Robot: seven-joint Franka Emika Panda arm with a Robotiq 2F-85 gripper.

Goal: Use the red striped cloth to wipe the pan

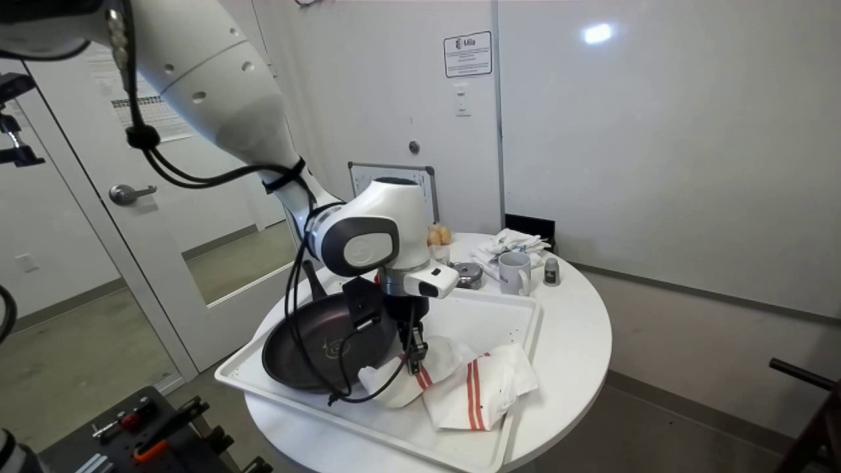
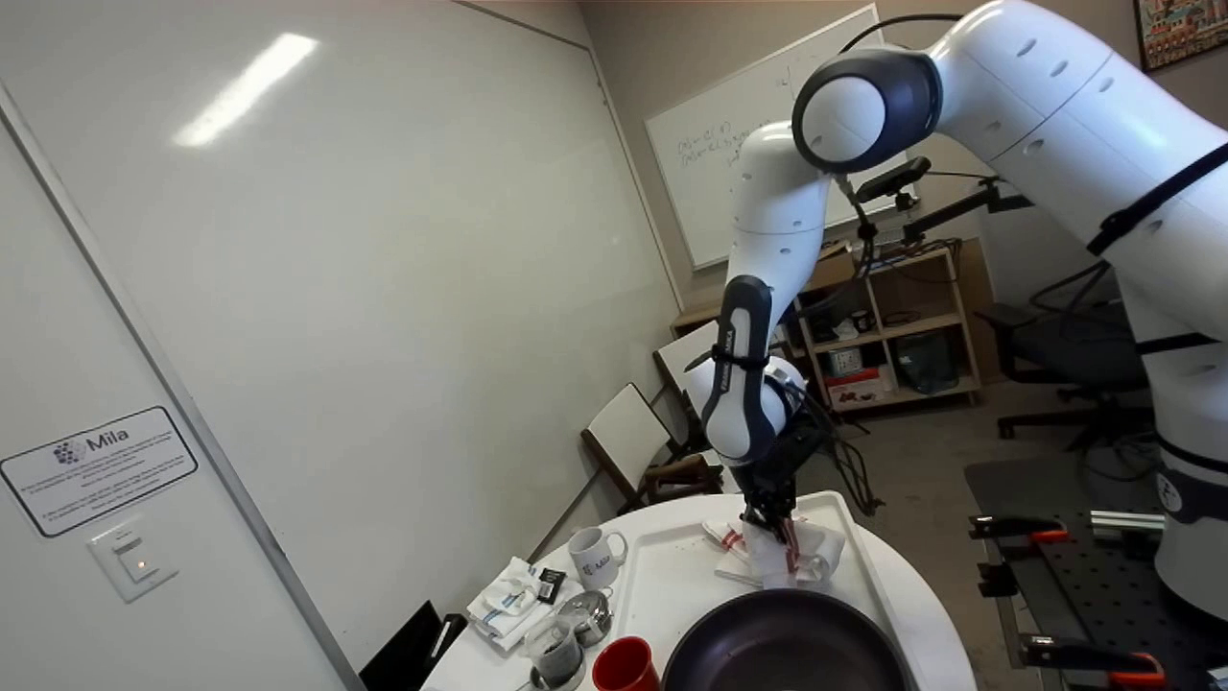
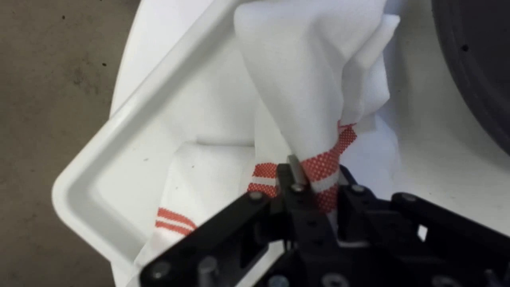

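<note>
Tool (image 3: 318, 175) points down, clamped on a fold of cloth (image 3: 295, 71), white with red stripes; more striped fabric (image 3: 207, 175) lies beneath on the tray (image 3: 199, 111), whether the same piece cannot be told. Just beside the cloth sits the pan (image 3: 484, 59), on the tray too. Beyond, a mug (image 1: 511, 273) and shaker (image 1: 551, 272) stand on the table (image 1: 578, 328).

- Bright, fairly even light lay all around me.
- White glare (image 2: 246, 89) burned on the large, glossy white wall panel (image 1: 657, 144) in both exterior views.
- Soft grey shadow lined the inside of the white rectangular tray (image 3: 60, 195) in the wrist view.
- There, the black mechanical gripper (image 3: 318, 172) blurred toward the lens.
</note>
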